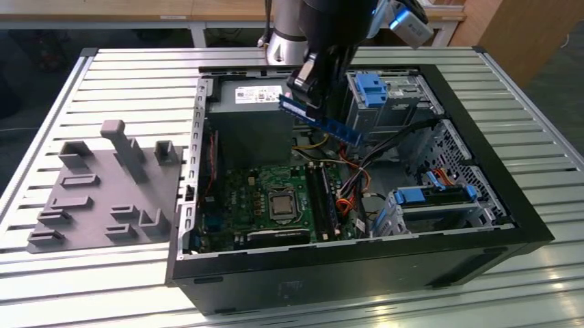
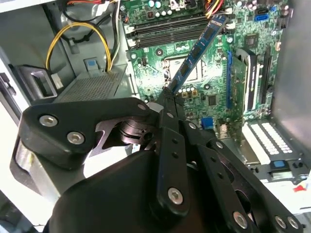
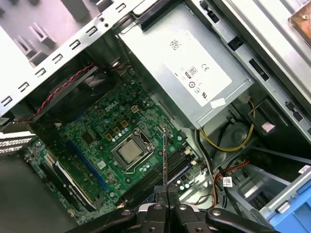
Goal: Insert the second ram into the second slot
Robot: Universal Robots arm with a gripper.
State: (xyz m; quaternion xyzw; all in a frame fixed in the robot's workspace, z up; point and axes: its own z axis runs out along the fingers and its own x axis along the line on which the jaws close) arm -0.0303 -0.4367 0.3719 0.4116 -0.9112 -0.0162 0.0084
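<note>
The tool (image 2: 169, 93) is pinched near the middle of the second ram (image 2: 197, 51), which hangs tilted in the air above the black memory slots (image 1: 319, 191), well clear of them. Gripped near its middle, the strip could pivot. If it came down skewed, it would likely jam on a slot's edge or snag the cables (image 1: 351, 198) just beside the slots.

Print on power supply label (image 3: 194, 73) seems unreadable

A slatted metal table (image 1: 119, 75) carries an open black computer case (image 1: 365, 273) and, beside it, a grey fixture tray (image 1: 96, 205).
</note>
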